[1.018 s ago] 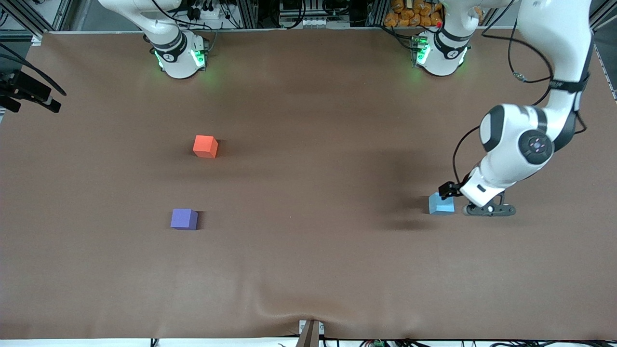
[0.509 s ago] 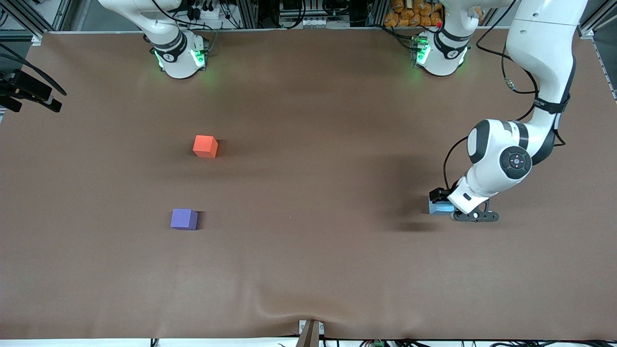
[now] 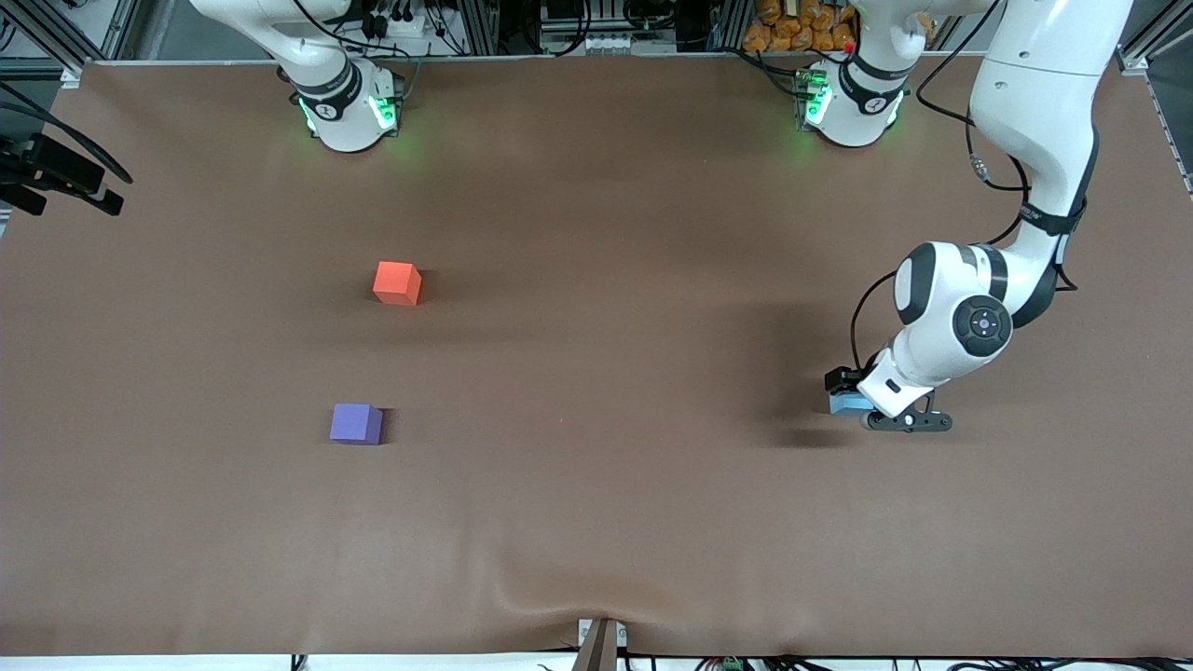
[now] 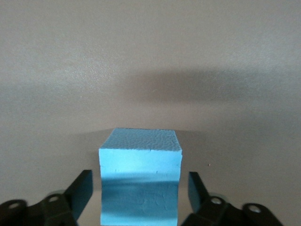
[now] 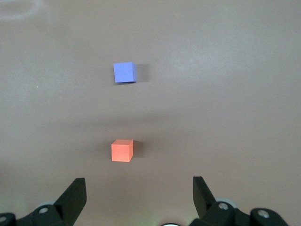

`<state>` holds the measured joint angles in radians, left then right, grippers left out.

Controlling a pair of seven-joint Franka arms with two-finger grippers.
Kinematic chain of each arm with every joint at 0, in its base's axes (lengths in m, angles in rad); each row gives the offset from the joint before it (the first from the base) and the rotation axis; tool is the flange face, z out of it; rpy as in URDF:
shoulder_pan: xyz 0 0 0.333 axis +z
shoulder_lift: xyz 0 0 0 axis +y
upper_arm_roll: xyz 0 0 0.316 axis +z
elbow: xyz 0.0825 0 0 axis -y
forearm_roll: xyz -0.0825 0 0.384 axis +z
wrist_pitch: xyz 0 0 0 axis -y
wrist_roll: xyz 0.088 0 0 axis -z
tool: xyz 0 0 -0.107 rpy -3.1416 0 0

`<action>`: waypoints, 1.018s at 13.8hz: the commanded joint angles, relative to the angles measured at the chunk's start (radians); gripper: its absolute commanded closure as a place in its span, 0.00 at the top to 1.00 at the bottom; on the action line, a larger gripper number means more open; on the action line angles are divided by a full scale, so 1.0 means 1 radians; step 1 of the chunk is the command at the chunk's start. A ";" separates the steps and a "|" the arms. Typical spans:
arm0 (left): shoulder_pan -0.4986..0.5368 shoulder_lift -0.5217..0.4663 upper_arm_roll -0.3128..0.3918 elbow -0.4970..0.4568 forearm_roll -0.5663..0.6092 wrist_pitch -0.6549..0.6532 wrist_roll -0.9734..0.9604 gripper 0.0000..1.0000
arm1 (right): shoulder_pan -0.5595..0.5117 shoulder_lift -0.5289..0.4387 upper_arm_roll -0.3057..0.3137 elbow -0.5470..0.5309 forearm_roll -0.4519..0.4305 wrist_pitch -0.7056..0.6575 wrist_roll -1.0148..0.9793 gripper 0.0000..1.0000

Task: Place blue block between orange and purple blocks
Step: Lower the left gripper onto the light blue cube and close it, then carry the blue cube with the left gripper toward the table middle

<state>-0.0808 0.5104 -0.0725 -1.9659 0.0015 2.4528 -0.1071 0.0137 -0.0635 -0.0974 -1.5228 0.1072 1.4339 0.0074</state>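
Observation:
The blue block [image 3: 844,403] sits on the brown table [image 3: 596,373] toward the left arm's end. My left gripper [image 3: 853,399] is down at it. In the left wrist view the blue block [image 4: 140,174] stands between the open fingers [image 4: 81,192], with a small gap on each side. The orange block [image 3: 397,282] and the purple block [image 3: 355,423] lie toward the right arm's end, the purple one nearer the front camera. My right gripper [image 5: 138,195] is open and empty, high above the orange block [image 5: 122,150] and the purple block [image 5: 124,72]; its fingers show at the left edge of the front view.
My black right gripper [image 3: 56,177] juts in at the table edge toward the right arm's end. A small bracket [image 3: 601,641] sits at the table's near edge. The cloth is rumpled there.
My left arm has swung toward the blue block and its gripper has come over it, so that the fingers now stand on either side. The blocks have not moved.

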 commanded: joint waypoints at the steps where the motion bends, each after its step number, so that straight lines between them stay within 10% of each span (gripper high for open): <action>1: -0.002 0.010 0.000 0.013 0.008 0.008 0.058 0.04 | -0.008 0.005 0.004 0.010 0.006 -0.012 -0.003 1.00; 14: -0.120 -0.055 -0.219 0.342 -0.003 -0.325 -0.080 0.00 | -0.006 0.005 0.004 0.010 0.008 -0.016 0.000 1.00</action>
<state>-0.1595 0.4638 -0.2953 -1.7092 0.0016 2.2137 -0.1347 0.0137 -0.0628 -0.0975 -1.5232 0.1072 1.4307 0.0073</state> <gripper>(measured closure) 0.471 0.000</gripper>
